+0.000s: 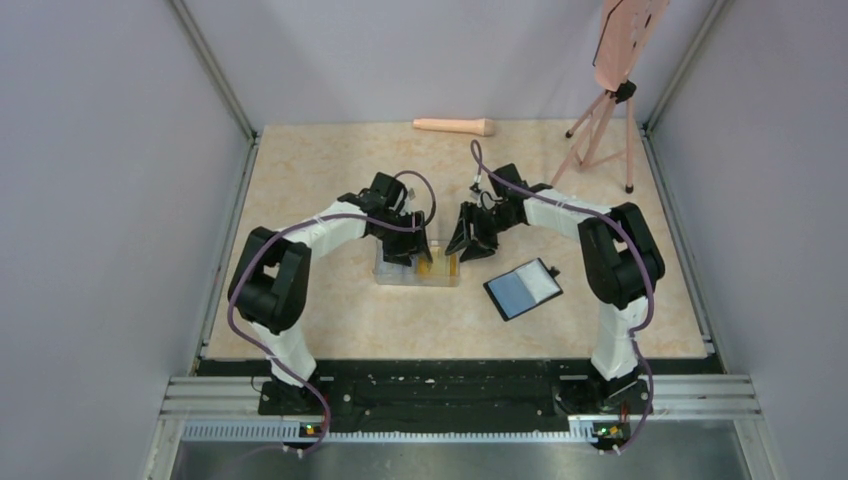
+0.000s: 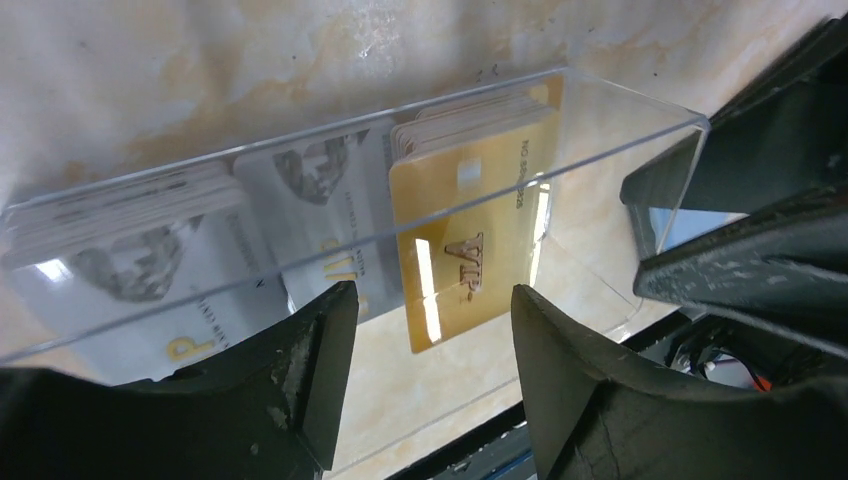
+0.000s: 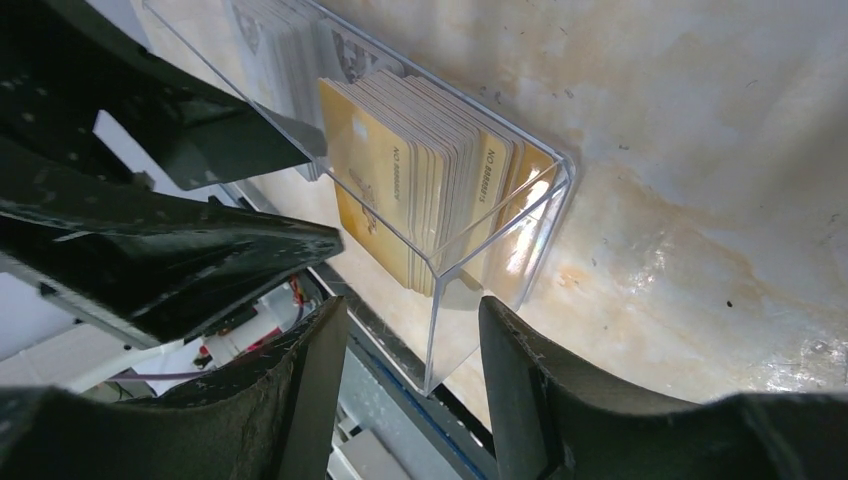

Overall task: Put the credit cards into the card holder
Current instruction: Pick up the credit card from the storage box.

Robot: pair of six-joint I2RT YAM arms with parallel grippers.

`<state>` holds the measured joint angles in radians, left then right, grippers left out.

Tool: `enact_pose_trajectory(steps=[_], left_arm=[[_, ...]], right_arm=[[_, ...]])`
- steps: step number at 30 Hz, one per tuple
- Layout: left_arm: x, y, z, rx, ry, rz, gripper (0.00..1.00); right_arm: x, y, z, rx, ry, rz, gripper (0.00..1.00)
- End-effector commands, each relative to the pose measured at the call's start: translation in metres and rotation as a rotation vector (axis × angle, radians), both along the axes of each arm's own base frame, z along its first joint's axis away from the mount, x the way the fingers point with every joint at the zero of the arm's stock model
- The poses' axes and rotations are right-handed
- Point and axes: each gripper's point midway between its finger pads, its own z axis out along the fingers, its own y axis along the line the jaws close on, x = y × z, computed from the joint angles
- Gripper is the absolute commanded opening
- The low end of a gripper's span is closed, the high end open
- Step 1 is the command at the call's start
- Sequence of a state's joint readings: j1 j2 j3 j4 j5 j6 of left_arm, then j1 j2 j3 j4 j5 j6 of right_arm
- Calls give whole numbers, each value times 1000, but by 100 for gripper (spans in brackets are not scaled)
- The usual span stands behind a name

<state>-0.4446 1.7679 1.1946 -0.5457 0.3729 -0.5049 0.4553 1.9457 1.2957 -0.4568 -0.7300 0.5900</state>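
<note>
At the centre of the worktop, the left gripper hangs released over the clear rectangular plastic box of gold and grey-white credit cards. The right gripper, also released, straddles its end. Pickup seems under way; next, pinch one card. The open black square card holder lies at the box's four o'clock.

Two arms crowd the clear plastic box at mid-tabletop. The left gripper hangs over the box with its fingers apart. The right gripper sits just beside the box's right end, fingers parted, the end wall showing between them. Only a slim gap separates the two grippers. Upright credit cards pack much of the box. The open card holder lies apart at near right. A tripod and a pink cylinder stand along the far edge, and walls close three sides. The tabletop's left side lies open.
</note>
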Motion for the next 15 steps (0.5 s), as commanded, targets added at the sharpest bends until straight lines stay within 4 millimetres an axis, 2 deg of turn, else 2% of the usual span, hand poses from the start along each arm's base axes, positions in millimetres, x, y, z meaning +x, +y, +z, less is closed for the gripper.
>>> enact_pose_trajectory(steps=[1, 7, 15], left_arm=[[7, -17, -7, -9, -27, -8, 63], [1, -27, -26, 27, 16, -12, 63], [-3, -66, -16, -34, 14, -97, 60]], right_arm=[[-4, 9, 24, 67, -29, 22, 51], [-5, 10, 25, 79, -24, 26, 50], [-8, 11, 26, 104, -10, 25, 47]])
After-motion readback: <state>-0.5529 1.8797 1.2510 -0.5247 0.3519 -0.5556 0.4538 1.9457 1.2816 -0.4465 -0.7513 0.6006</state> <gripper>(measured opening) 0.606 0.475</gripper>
